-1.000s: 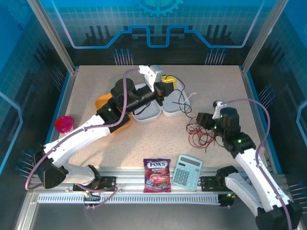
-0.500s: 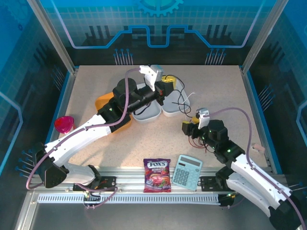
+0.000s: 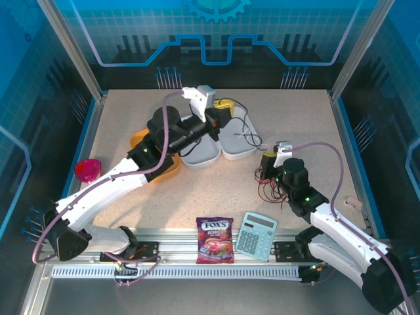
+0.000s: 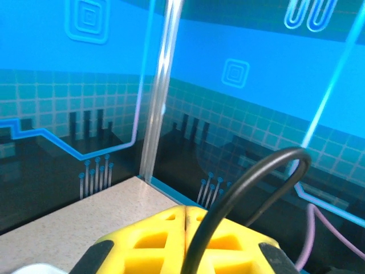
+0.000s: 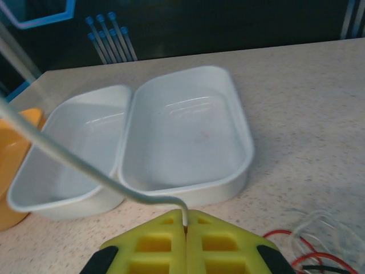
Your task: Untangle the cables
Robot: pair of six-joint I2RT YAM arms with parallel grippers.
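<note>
Standing by the table (image 3: pixel 308 118), I see the left gripper (image 4: pixel 185 231) hanging above two white trays (image 3: pixel 203 157). Its yellow pads (image 4: pixel 165 220) are pressed together on a black cable (image 4: pixel 251 171), which arches out from between them (the loop bends to the right in the wrist view). The right gripper (image 5: pixel 186 225) is low over the table, with its jaws closed on a pale cable (image 5: pixel 74 165) that runs away to the upper left. Some red cables (image 3: pixel 272 191) lie in a loose heap on the table, just beside this gripper.
</note>
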